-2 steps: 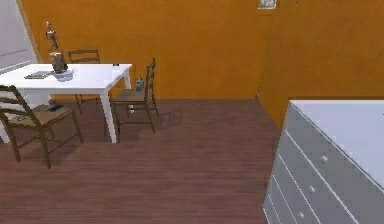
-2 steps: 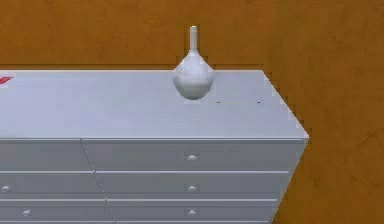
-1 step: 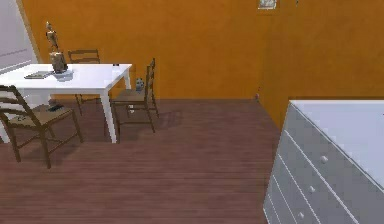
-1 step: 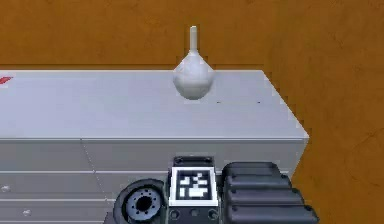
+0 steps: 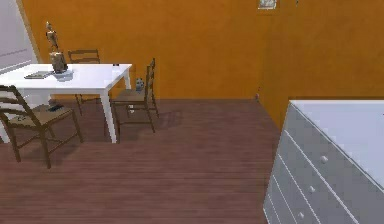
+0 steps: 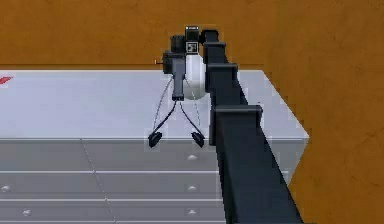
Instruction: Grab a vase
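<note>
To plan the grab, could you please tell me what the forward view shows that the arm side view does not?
Forward view: a white table with a statuette on it and wooden chairs beside it. Arm side view: the arm, the gripper, and a white rounded thing by the gripper's body, perhaps the vase. Shared: the grey drawer unit and orange wall.

The arm [image 6: 235, 120] over grey dresser [image 6: 60, 110] — tool [image 6: 175, 140] at white blob [image 6: 198, 80].
</note>
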